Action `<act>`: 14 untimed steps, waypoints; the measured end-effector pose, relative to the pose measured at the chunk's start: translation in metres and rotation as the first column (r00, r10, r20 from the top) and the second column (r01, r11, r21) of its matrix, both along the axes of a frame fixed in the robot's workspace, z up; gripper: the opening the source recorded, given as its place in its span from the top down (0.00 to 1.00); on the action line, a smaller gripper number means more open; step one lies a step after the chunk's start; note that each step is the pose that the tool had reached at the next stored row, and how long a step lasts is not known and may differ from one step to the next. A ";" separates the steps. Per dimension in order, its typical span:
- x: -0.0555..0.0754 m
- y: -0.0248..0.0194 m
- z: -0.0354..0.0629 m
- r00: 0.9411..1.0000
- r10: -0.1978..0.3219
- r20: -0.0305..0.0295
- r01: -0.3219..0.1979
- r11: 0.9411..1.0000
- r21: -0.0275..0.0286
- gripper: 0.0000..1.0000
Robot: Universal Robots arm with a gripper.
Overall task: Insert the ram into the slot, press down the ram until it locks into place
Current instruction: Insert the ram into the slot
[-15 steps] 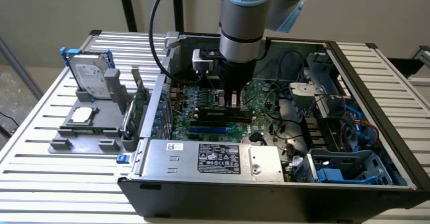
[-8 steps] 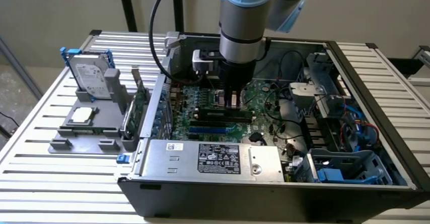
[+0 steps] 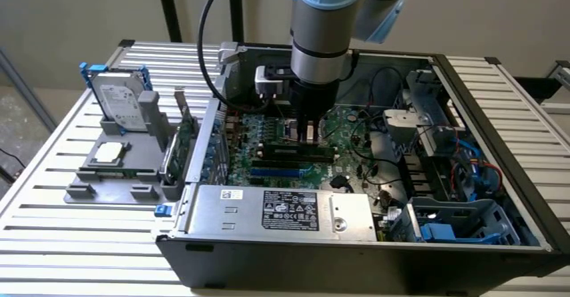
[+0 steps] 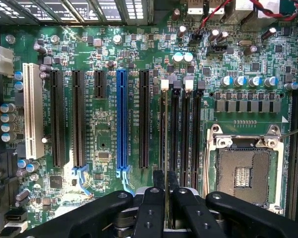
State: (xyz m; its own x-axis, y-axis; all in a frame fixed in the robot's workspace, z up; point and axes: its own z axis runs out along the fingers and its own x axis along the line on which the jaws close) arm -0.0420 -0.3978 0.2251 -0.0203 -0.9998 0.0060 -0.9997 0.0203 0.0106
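Claw [image 4: 165, 174] tight around ram [image 4: 165, 130], at slot [image 4: 162, 116]

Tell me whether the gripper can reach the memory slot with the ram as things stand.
Likely yes. The gripper holds the ram edge-on directly over the slot, lined up along it. Nothing lies between them, and the neighbouring black slots look empty.

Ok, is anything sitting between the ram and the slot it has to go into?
Nothing visible does. The end effector grips the ram, seen edge-on in the wrist view and lined up along the slot. No cable or other part crosses that slot.
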 end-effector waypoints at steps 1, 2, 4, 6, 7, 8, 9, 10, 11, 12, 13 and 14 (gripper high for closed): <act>0.000 0.0000 0.0000 1.000 0.000 0.000 0.000 1.000 0.000 0.87; 0.000 0.0000 -0.0001 1.000 0.000 0.000 0.000 1.000 0.000 0.87; 0.000 0.0001 -0.0004 1.000 -0.001 0.000 0.001 1.000 0.000 0.87; 0.000 0.0001 -0.0012 1.000 -0.001 0.000 0.001 1.000 0.000 0.87; 0.000 0.0000 -0.0016 1.000 -0.001 0.000 0.001 1.000 0.000 0.87; 0.000 0.0000 -0.0021 1.000 -0.001 0.000 0.001 1.000 0.000 0.87; 0.000 0.0000 -0.0022 1.000 -0.001 0.000 0.001 1.000 0.000 0.87; 0.000 0.0000 -0.0023 1.000 -0.001 0.000 0.001 1.000 0.000 0.87; 0.000 0.0000 -0.0022 1.000 -0.001 0.000 0.001 1.000 0.000 0.87; 0.000 0.0000 -0.0022 1.000 -0.001 0.000 0.001 1.000 0.000 0.85; 0.000 0.0000 -0.0013 1.000 -0.001 0.000 0.001 1.000 0.000 0.85; 0.000 0.0001 0.0001 1.000 -0.001 0.000 0.001 1.000 0.000 0.79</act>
State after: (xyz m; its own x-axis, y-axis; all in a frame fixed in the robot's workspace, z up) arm -0.0420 -0.3977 0.2253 -0.0213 -0.9998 0.0058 -0.9997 0.0214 0.0103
